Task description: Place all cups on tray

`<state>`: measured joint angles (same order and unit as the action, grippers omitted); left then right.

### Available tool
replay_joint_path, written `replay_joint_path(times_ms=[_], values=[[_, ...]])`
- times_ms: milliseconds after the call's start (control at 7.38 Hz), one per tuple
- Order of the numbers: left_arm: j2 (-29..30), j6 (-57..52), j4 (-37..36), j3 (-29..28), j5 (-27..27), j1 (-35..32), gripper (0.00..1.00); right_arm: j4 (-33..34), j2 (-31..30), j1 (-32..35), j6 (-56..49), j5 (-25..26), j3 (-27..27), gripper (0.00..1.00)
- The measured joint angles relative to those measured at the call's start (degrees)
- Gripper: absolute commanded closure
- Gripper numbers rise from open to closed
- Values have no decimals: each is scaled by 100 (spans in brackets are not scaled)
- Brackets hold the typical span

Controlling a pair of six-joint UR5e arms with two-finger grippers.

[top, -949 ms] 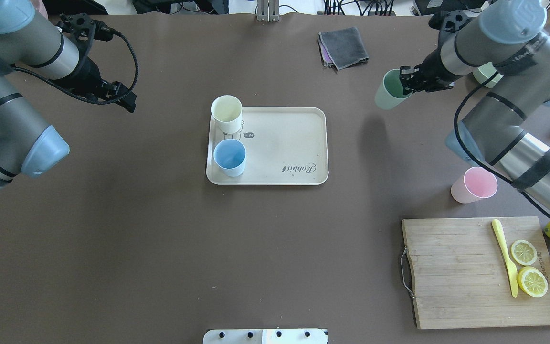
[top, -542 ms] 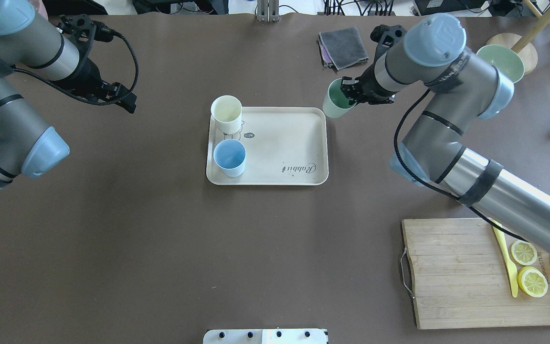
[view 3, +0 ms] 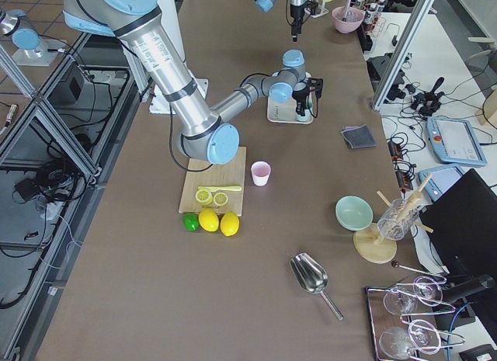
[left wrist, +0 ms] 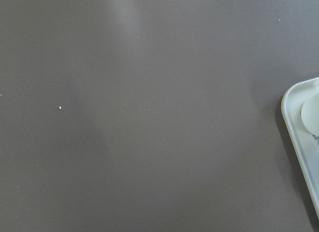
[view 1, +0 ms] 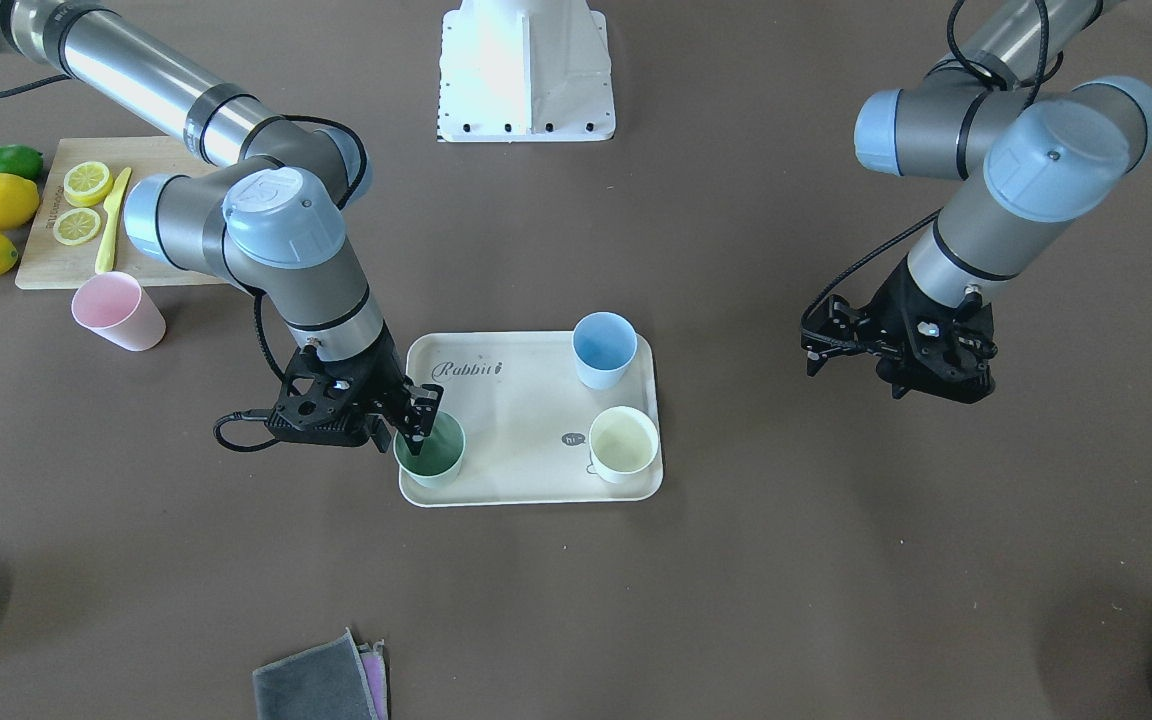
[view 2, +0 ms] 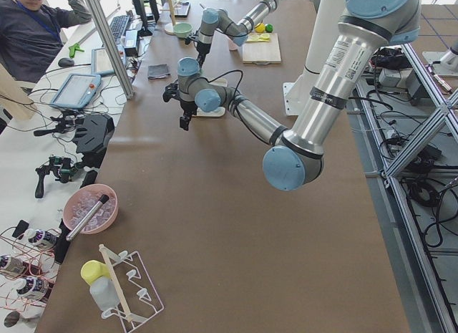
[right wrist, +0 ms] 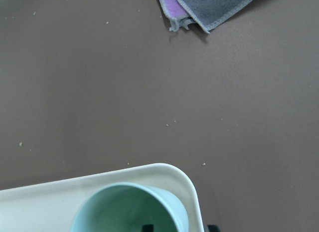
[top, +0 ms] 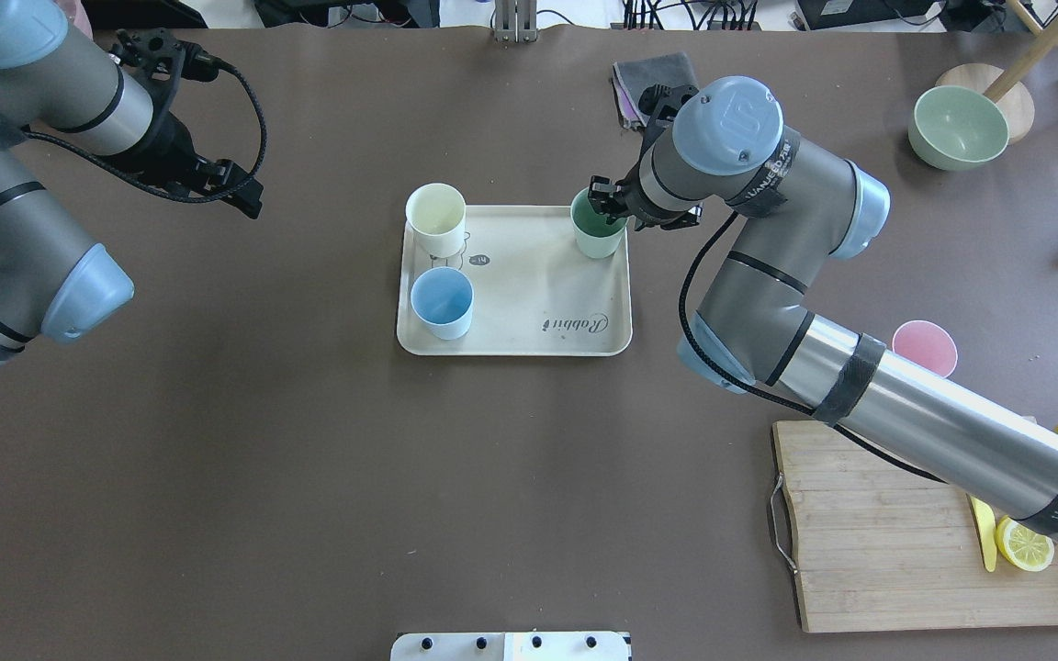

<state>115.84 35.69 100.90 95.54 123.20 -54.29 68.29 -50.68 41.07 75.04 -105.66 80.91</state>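
The cream tray (top: pixel 538 275) lies mid-table, also in the front view (view 1: pixel 516 420). On its left side stand the cream-yellow cup (top: pixel 435 218) and the light blue cup (top: pixel 442 303). My right gripper (top: pixel 604 206) is opening at the rim of the sage green cup (top: pixel 597 237), one finger inside it, letting go of it upright at the tray's far right corner (view 1: pixel 430 450); it stands on the tray. The right wrist view shows that cup (right wrist: pixel 132 209) inside the tray rim (right wrist: pixel 164 169). The pink cup (top: pixel 924 347) stands on the table at right. My left gripper (top: pixel 244 197) is open and empty, left of the tray.
A wooden cutting board (top: pixel 878 523) with a lemon slice and yellow knife lies at near right, under my right arm. A green bowl (top: pixel 956 127) stands at far right. A grey cloth (top: pixel 644 78) lies behind the tray, partly hidden by my right wrist.
My right gripper has carried the green cup leftward from the table's right side to the tray's far right corner. The left arm has not moved.
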Motion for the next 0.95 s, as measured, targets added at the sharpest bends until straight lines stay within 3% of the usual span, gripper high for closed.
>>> replay_joint_path(times_ms=[271, 407, 678, 949], values=[[0, 6, 0, 0, -5, 4, 2, 180, -39, 304, -105, -377, 318, 0], [0, 10, 0, 0, -6, 6, 2, 345, -389, 566, -400, -716, 722, 0], [0, 15, 0, 0, -6, 6, 2, 476, -1752, 1040, -1456, -1113, 1768, 0], [0, 16, 0, -2, -6, 6, 2, 460, -3003, 1580, -2474, -1525, 2408, 0]])
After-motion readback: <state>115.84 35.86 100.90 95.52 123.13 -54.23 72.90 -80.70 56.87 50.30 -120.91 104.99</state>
